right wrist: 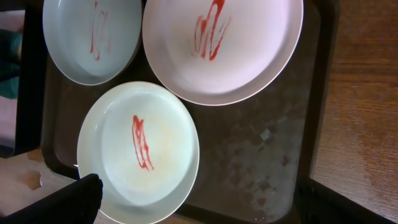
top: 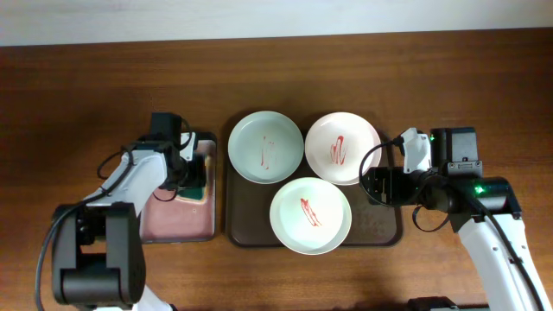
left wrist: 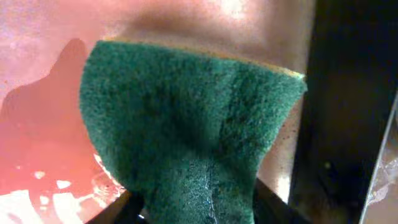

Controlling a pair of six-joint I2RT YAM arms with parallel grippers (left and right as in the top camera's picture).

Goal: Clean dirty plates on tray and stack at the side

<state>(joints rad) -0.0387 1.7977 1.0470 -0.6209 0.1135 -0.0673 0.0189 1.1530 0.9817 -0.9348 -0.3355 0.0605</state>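
Three plates with red smears lie on the dark brown tray [top: 387, 231]: a pale green one [top: 265, 147] at the back left, a pinkish one [top: 342, 147] at the back right, a pale green one [top: 310, 215] in front. My left gripper [top: 193, 176] is shut on a green sponge [left wrist: 186, 124], low over the pink tray [top: 177, 220]. My right gripper [top: 373, 186] is open and empty over the brown tray's right end. In the right wrist view its fingers [right wrist: 199, 211] span the front plate [right wrist: 140, 149] and the bare tray [right wrist: 267, 143].
The pink tray [left wrist: 37, 143] is wet and lies just left of the brown tray; the pink tray's own dark rim [left wrist: 336, 124] shows beside the sponge. Bare wooden table [top: 449, 86] surrounds both trays.
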